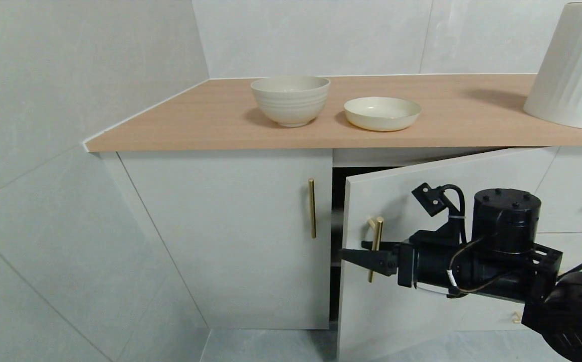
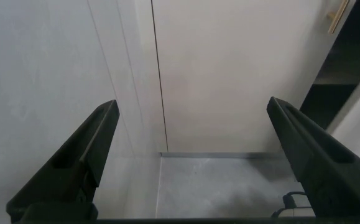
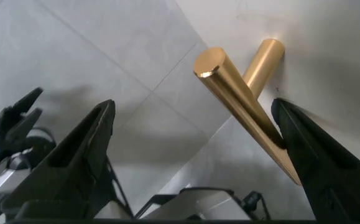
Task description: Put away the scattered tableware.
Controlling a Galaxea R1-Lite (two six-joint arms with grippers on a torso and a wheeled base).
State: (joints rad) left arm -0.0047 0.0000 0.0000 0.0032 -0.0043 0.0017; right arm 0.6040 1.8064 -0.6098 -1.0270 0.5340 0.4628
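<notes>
Here's a wooden counter [image 1: 472,108] tucked into a corner of pale grey tiled walls [image 1: 70,75]. On it sits a deep cream bowl [image 1: 290,99], upright, and just beside it a shallow cream dish [image 1: 382,112]; the two are close but apart. Off at the right end stands a white ribbed shade [image 1: 575,65].

Under the counter, the left door [image 1: 230,236] is closed, its brass bar [image 1: 311,208] running vertical. The right door [image 1: 421,176] hangs ajar, with a dark gap showing at its edge. Grey tile floor [image 1: 271,347] lies below.

The right arm is stretched level in front of the ajar door, with the right claw [image 1: 359,253] at that door's brass handle [image 1: 375,241]. From the wrist, the right claw [image 3: 192,109] is spread wide, and the handle [image 3: 245,102] slants between the fingers, close against one of them.

The left claw [image 2: 192,162] is spread wide too, gripping nothing, low down and facing the closed door and the floor.
</notes>
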